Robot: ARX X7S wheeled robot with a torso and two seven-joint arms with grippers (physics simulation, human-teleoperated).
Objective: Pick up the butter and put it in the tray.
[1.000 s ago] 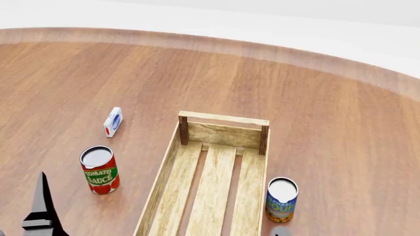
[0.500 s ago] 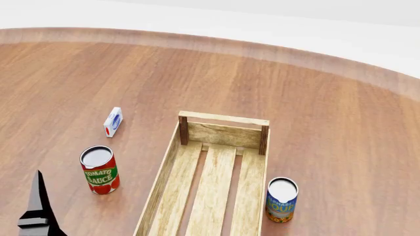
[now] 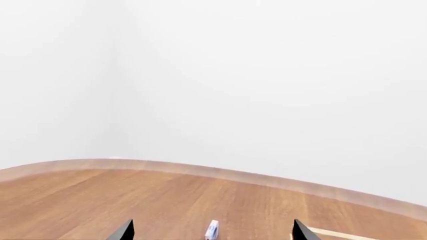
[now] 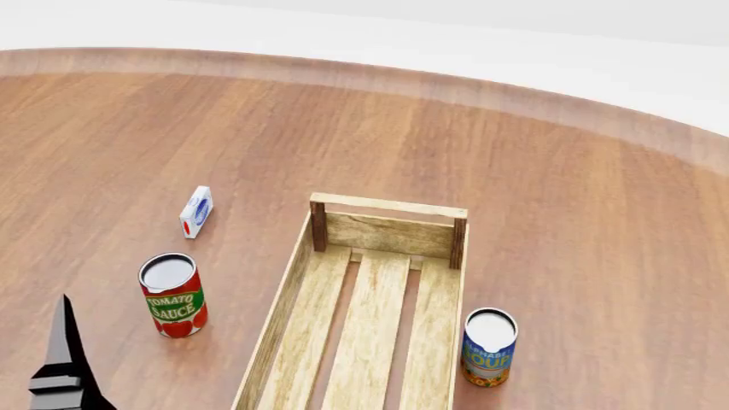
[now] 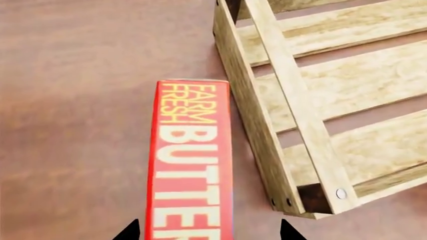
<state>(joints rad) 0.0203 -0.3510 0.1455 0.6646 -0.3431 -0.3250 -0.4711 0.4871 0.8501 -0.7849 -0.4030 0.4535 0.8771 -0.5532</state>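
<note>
The left gripper has shifted against the earlier head pictures: its dark fingertip now sits a little higher and further toward the left edge of that view, while the cans, the small box and the crate lie exactly as they did.

Its two finger tips show well apart in the left wrist view, so it is spread and empty, pointing over the round brown wooden table toward the small white-and-blue box.

The flat red-orange box lettered "FARM FRESH BUTTER" lies on the table just beside the short end wall of the long light-wood slatted crate, close to one of its dark corner posts; whether it touches the wall is hard to tell. It does not appear in the head view, so it probably lies near the crate's end closest to the robot. The right gripper has its tips spread on either side of the box's near end, with nothing clamped.

As for progress, nothing is done yet: the butter is on the table, and the crate shows only bare slats. Closing on the box, lifting it over the low wall and setting it down all remain.

A red tomato sauce can and a blue soup can flank the crate.
</note>
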